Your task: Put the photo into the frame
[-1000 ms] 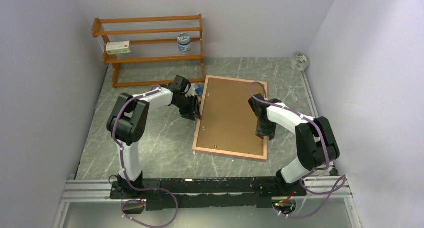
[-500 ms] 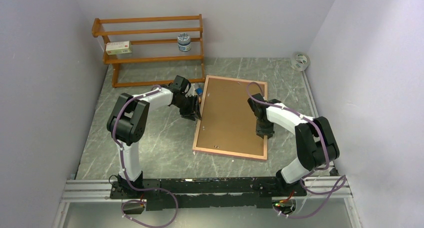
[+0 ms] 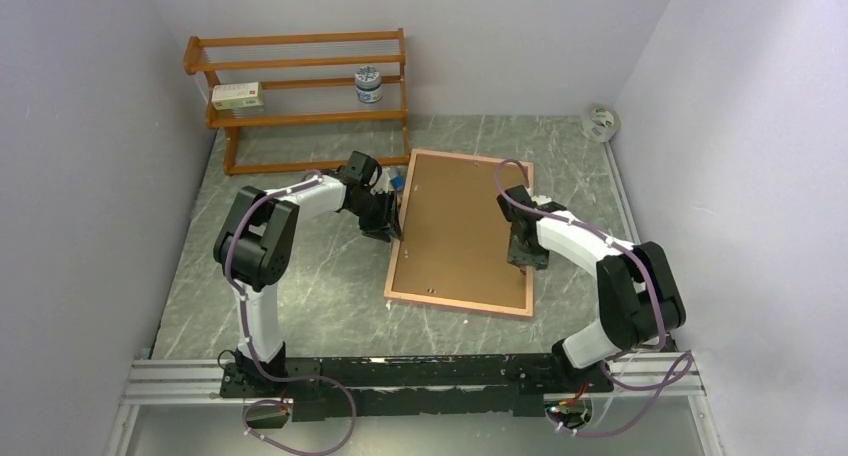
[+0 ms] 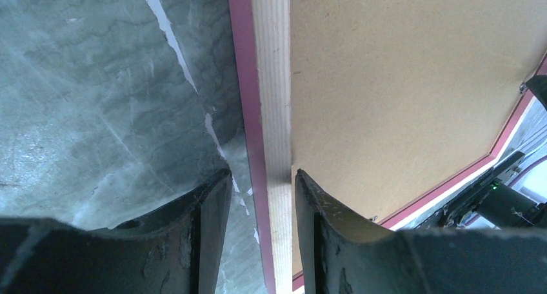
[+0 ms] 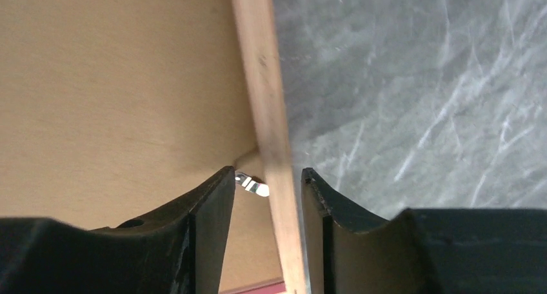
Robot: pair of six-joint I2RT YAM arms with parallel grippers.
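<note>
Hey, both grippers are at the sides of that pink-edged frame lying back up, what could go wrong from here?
1. The right gripper straddles the rail of the large pink-bordered picture frame with slack on both sides, so a lift could slip or twist it.
2. The brown hardboard backing sheet lies in the frame; tilting might spill it.
3. The left gripper works near the orange wooden shelf rack; a wide swing might hit it.

Large rectangular frame (image 3: pixel 455 306) lies back side up on the grey marbled table (image 3: pixel 300 286), roughly mid-table, with its long sides running away from the arm bases and turned slightly off square. Its rim is pale tan wood with a narrow pink outer edge; a flat brown sheet fills the inside.
</note>
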